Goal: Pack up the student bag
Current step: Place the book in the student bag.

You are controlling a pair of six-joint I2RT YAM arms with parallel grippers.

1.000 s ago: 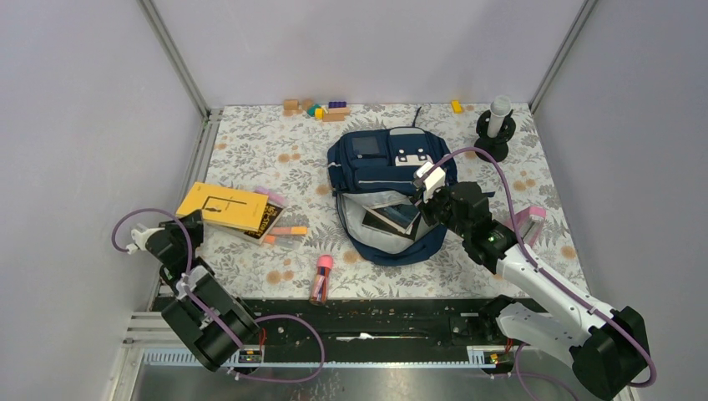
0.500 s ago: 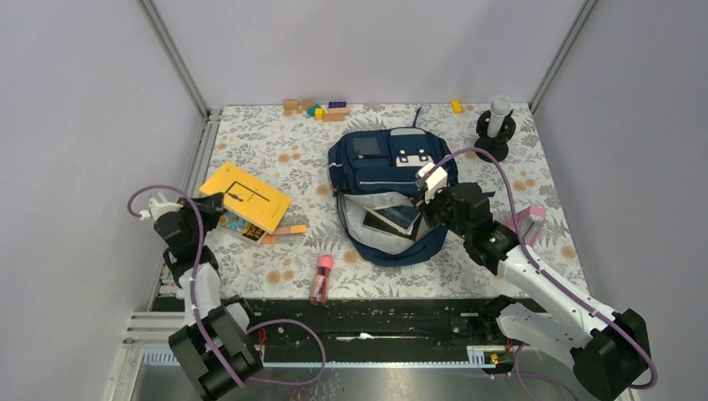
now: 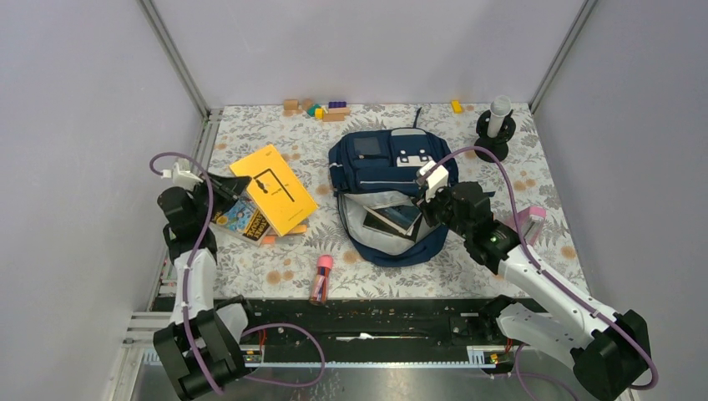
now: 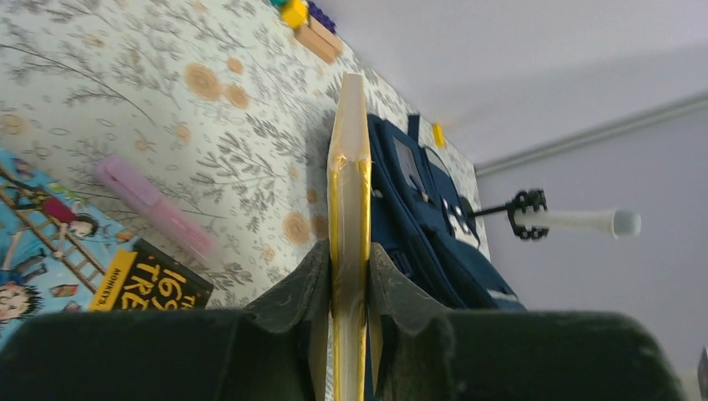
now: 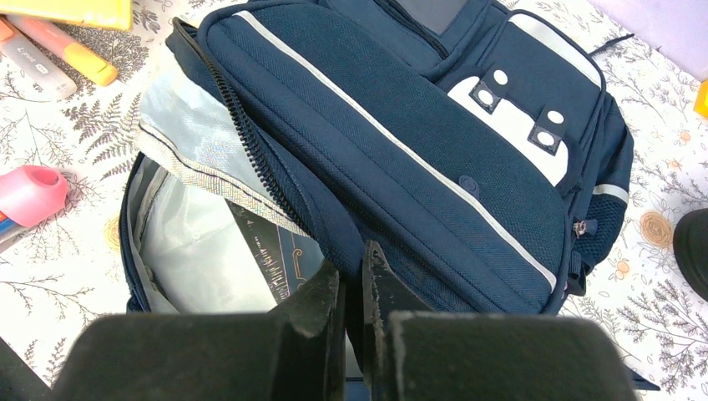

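The student bag (image 3: 388,180) is the biggest thing here. It lies flat right under the right gripper (image 5: 351,288). It is well off to the side of the left gripper (image 4: 351,259), past the thing that gripper carries. The bag is soft navy cloth with a rough weave, a pale shiny stripe and white patches with little studs. A zip runs round its wide-open mouth. Inside is thin silvery-grey lining that crinkles. I think the bag is floppy and will sag or fold if it is lifted from one spot. The thick zip edge or a strap looks like the best place to grab. The right gripper is clamped tight, and it looks pinched on the navy edge of the mouth.

The yellow book (image 4: 349,167) comes next. The left gripper squeezes its near edge between both fingers and holds it cover up above the table (image 3: 275,142). The book is thin, flat and stiff with a smooth cover, so it may slip or swing.

A dark book (image 5: 275,251) already sits in the bag, just ahead of the right gripper's tips. A bright picture book (image 4: 142,280) lies flat just beside the left gripper. A pink pen (image 4: 154,205) lies next to that book. A tube with a pink cap (image 5: 29,194) lies off to the side of the right gripper.
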